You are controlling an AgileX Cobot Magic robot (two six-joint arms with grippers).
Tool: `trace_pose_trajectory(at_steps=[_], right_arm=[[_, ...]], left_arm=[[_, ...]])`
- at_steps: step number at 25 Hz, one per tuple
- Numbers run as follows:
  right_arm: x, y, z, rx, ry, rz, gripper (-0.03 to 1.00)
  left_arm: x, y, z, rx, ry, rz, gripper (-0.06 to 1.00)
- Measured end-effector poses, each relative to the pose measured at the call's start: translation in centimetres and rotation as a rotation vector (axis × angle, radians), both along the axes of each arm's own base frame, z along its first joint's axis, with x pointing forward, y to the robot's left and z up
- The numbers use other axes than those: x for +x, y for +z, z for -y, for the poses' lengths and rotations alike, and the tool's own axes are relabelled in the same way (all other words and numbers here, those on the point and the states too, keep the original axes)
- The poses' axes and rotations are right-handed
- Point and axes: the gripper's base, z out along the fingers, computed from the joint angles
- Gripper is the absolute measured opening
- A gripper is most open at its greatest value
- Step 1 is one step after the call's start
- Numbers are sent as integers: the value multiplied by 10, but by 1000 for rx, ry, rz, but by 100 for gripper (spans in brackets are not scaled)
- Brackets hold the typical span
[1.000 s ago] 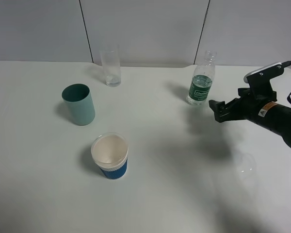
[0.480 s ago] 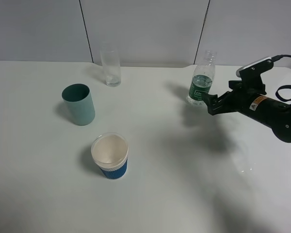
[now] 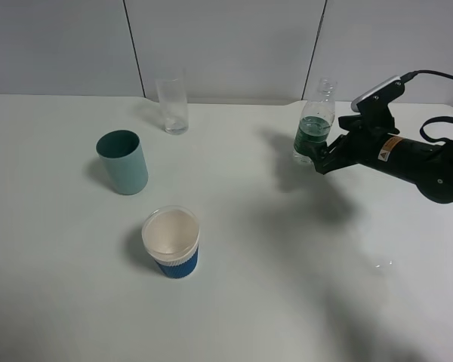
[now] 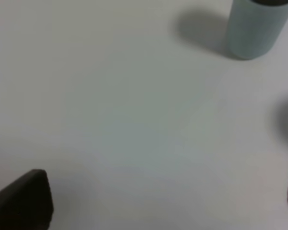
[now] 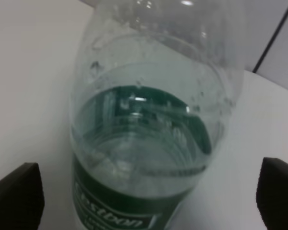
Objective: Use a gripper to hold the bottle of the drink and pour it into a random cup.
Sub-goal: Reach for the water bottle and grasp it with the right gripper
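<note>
The bottle (image 3: 314,130) stood upright and uncapped on the far right of the white desk (image 3: 272,294), close to the back wall. Its dark green label wrapped the lower half, and clear liquid reached to a little above the label. The right jaws were wide apart and level with that label, one on each side of the bottle. In the right wrist view the two dark fingers (image 5: 15,200) sat at either edge with the bottle (image 5: 149,143) filling the space between them. A strip of desk showed between each finger and the plastic, so nothing was gripped. The black right arm (image 3: 419,160) reached in low from the right edge, cables trailing behind it.

Well away, on the left half of the desk, stood three vessels: a tall clear glass (image 3: 172,105) at the back, a teal cup (image 3: 123,161) further forward and to the left, and a white paper cup with a blue sleeve (image 3: 171,243) nearest the front. The left jaws were apart too, hanging above bare desk with nothing between them. The left wrist view caught the teal cup (image 4: 256,28) some way off.
</note>
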Motion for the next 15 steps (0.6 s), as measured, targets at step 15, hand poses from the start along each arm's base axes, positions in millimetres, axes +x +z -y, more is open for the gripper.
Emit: trace_pose_trajectory(at_steps=[15], right_arm=[[26,0,-5,24,50,-2,87]], left_arm=[[0,0,0,0,0,0,99]])
